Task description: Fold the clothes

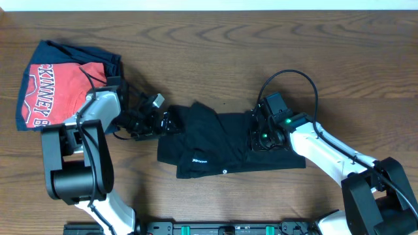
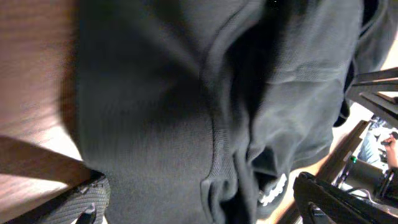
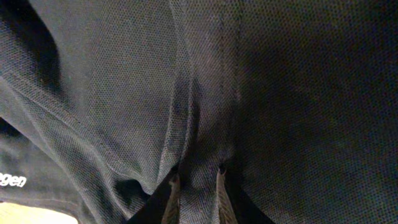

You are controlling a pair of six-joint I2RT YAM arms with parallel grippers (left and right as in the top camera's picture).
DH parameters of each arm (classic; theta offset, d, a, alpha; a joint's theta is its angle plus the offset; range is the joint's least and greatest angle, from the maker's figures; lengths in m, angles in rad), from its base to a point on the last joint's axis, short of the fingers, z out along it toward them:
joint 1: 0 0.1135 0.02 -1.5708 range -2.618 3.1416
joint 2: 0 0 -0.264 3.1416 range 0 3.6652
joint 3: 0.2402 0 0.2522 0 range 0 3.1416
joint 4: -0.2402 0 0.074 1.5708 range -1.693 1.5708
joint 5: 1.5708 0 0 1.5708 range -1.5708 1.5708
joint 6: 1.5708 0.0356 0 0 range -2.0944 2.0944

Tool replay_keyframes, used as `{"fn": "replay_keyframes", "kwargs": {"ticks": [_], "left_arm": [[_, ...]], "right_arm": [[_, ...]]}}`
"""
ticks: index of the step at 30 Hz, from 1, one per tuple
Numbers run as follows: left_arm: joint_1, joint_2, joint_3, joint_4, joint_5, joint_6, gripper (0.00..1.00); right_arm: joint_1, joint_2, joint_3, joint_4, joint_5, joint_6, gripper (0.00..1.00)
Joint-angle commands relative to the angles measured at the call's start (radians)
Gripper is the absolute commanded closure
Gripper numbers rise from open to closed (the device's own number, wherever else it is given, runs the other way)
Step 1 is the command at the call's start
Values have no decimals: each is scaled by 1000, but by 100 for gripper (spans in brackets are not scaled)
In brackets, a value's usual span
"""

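My right pincer (image 3: 197,188) is clenched on a ridge of the black shirt (image 1: 215,147). My left pincer (image 1: 155,121) looks spread at the shirt's other end. The shirt lies bunched mid-surface (image 1: 274,39). Fold underway, I judge. Next: left clamps, then both lift evenly.

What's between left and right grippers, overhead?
Only the black shirt, spanning from left gripper to right gripper; overhead view shows nothing else there.

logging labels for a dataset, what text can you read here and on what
"KINNEY": white block letters on the red T-shirt; next line unreadable.
"gen": end of a cut-off white word on the black shirt, right wrist view.
Overhead, its white print is too small.
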Motion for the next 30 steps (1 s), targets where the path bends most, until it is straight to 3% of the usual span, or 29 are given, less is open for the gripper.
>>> {"fn": "replay_keyframes", "kwargs": {"ticks": [1,12,20,30], "left_arm": [[-39,63,-105,58,-77,12,4],[13,-28,-26,-124,-26,23,6],[83,-84,-35,-11,-77,11,0],[10,-22,-141,87,-33,11,2]], "right_arm": [[7,8,12,-2,0,-5,81],[7,8,12,-4,0,-5,82],[7,8,12,-5,0,-5,82],[7,8,12,-2,0,-5,82]]}}
